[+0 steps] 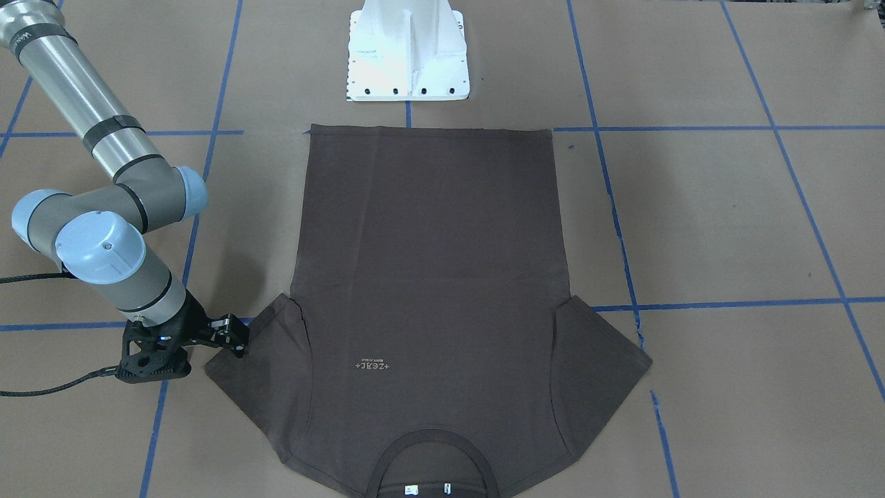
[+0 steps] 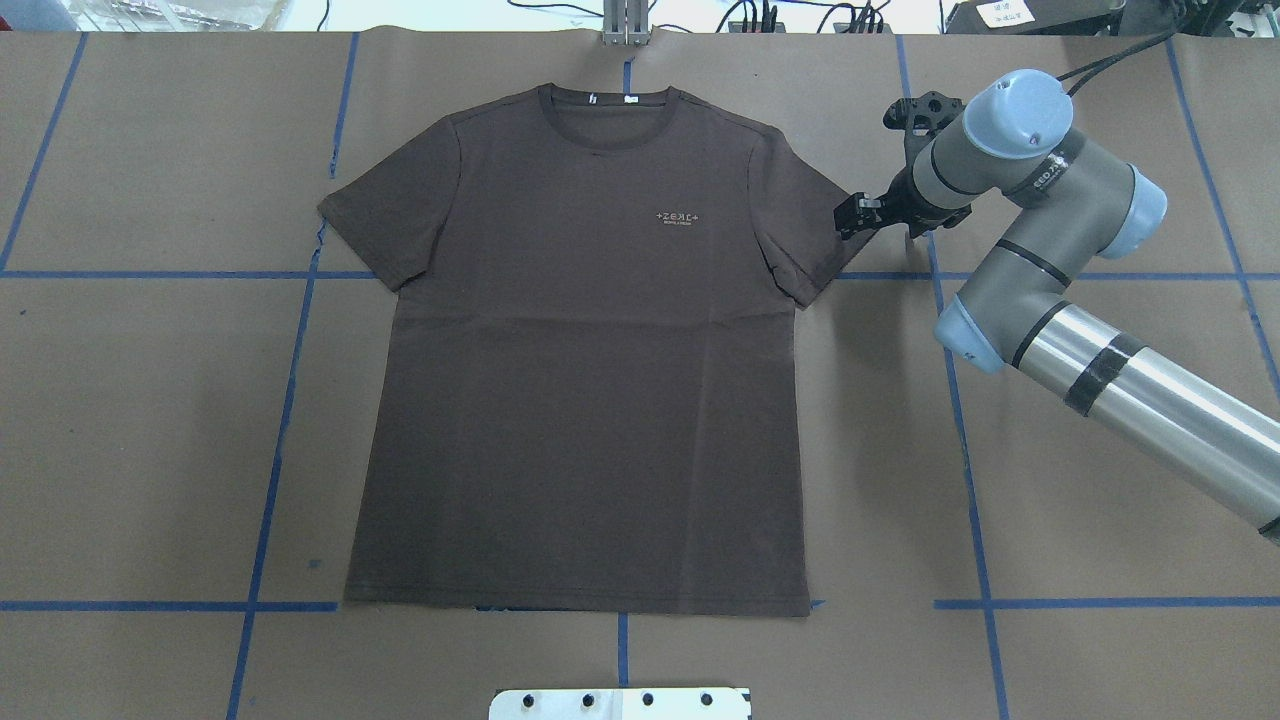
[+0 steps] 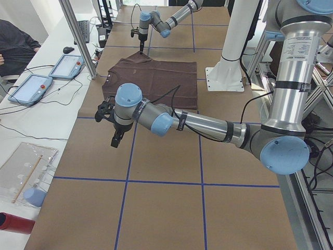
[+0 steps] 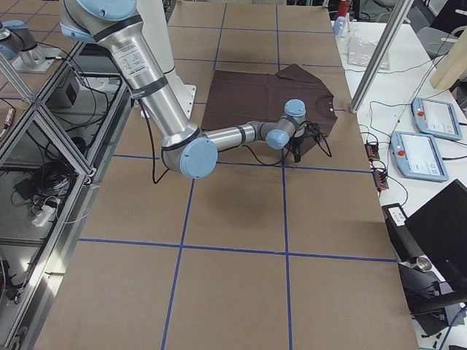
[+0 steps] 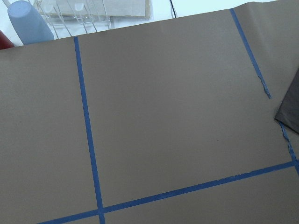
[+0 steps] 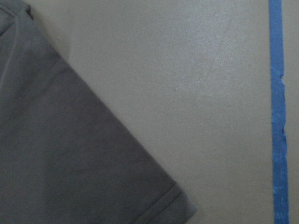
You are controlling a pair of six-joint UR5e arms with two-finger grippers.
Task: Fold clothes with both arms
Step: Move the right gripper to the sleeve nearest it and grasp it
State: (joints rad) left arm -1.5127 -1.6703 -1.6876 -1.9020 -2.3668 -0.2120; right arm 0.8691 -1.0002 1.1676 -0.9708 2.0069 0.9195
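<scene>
Sleeve of one T-shirt is lying just beside the jaws of the right gripper; the left gripper is hanging well apart. How far either of the two grippers is opening, I cannot tell.

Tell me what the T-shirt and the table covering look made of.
T-shirt: soft matte knit, likely cotton jersey; it lies limp and flat, with a ribbed collar. Table covering: matte brown paper or thin card, probably; no sheen, blue tape stuck on.

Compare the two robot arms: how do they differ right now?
The right gripper sits low at the edge of a sleeve of the T-shirt; the left gripper hangs higher over bare paper, apart from the shirt. The right arm shows in the overhead view; the left arm does not. Both are grey-silver with light-blue caps.
</scene>
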